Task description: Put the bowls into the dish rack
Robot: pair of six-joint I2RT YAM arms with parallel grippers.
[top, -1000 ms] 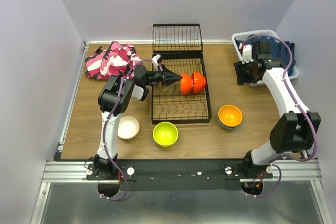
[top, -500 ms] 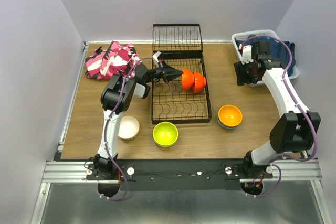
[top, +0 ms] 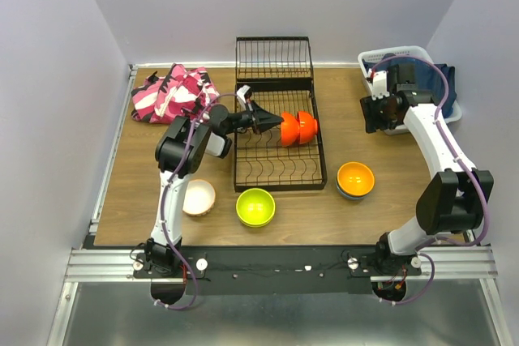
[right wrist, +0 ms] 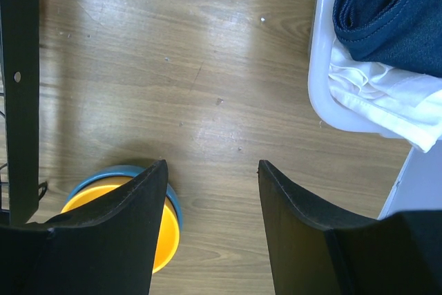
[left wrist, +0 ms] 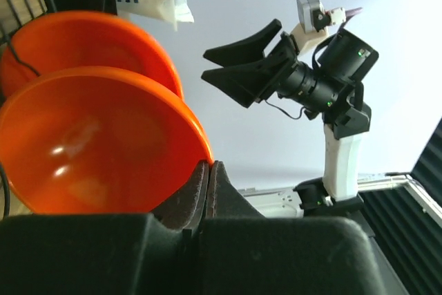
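The black wire dish rack (top: 280, 172) lies mid-table. Two red-orange bowls stand on edge in it. My left gripper (top: 274, 123) (left wrist: 208, 165) is shut on the rim of the nearer red-orange bowl (top: 289, 129) (left wrist: 90, 143); the other one (top: 307, 127) (left wrist: 103, 39) stands right behind it. On the table lie a cream-white bowl (top: 198, 198), a lime green bowl (top: 255, 207), and an orange bowl (top: 355, 177) (right wrist: 162, 233) nested in a blue bowl (top: 345, 193) (right wrist: 124, 170). My right gripper (top: 373, 121) (right wrist: 212, 165) hangs open over bare wood, holding nothing.
A pink patterned cloth (top: 173, 92) lies at the back left. A white laundry basket (top: 454, 107) (right wrist: 321, 81) with dark blue clothing sits at the back right, beside my right gripper. The rack's upright wire section (top: 274, 57) stands at its far end.
My left gripper raised and tilted the nearer red-orange bowl slightly toward the back, then brought it down again next to the second bowl. The right arm has not moved.
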